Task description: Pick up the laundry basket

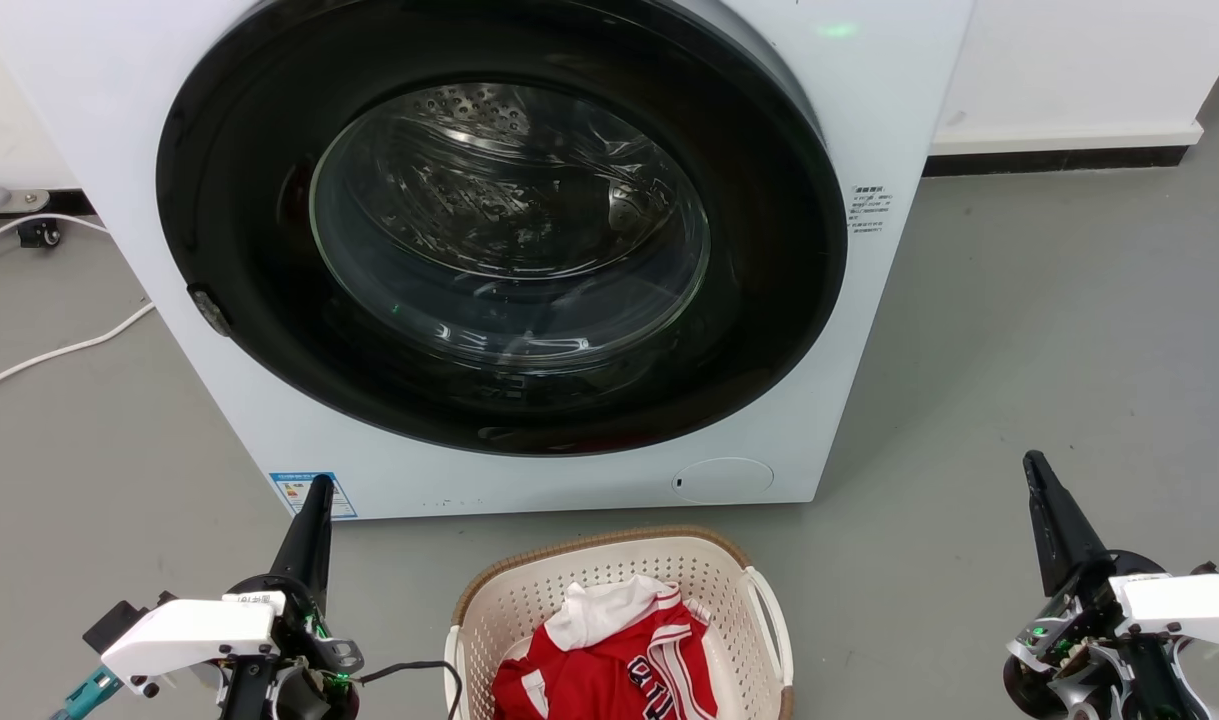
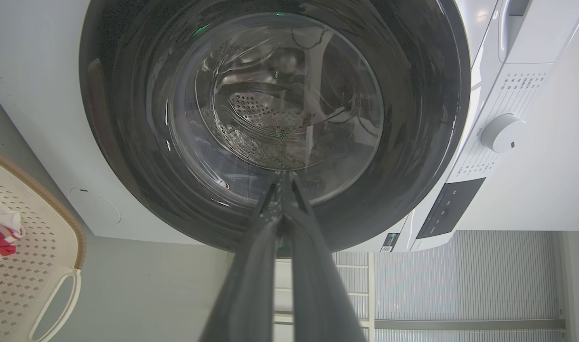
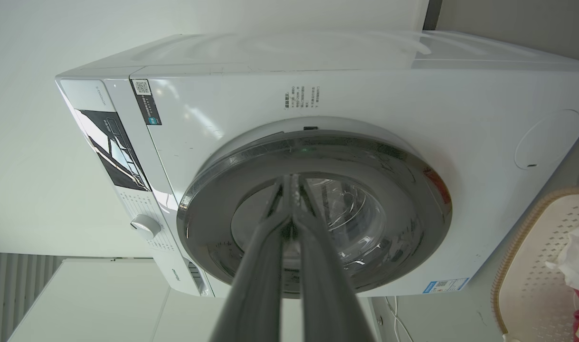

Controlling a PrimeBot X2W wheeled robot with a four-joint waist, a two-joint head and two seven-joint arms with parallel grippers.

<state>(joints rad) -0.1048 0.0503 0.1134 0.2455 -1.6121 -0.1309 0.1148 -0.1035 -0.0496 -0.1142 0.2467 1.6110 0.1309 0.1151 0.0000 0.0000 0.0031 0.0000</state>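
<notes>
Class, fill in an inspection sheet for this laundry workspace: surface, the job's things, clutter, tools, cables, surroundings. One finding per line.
Surface: grey floor, level, with a few faint marks.
Job's things: laundry basket stands on the floor in front of the washing machine; a red and white garment lies in it.
Clutter: nothing seen.
Tools: left tool and right tool are both shut, holding nothing, one on each side of the basket and apart from it.
Cables: white cable on the floor left of the machine; black cable by the left tool's wrist.
Surroundings: machine door closed; dark skirting along the white wall behind.
</notes>
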